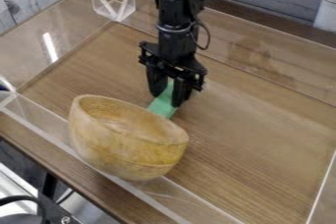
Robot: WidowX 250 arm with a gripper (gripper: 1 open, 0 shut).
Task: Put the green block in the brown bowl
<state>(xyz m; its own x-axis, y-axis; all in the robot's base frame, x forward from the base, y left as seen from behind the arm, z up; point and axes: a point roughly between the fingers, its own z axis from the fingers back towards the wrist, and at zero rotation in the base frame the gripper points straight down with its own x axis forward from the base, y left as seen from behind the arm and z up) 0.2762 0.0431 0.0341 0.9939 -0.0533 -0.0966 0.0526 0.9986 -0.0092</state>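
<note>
Gripping the green block [163,103] on the wooden table [250,110], my black claw [174,88] is drawn in around its upper part, fingers on both sides. The slim, bright green bar lies behind the brown bowl [128,138], outside it, its lower end near the rim. The bowl is wide, light wood, and its rim slopes down to the camera's right. Farther back stand a white wire-like holder [113,5] at left and a white object [327,12] at right. I can read no brands, labels or writing.

No text, label, brand, number or sign can be read anywhere in this view.
</note>
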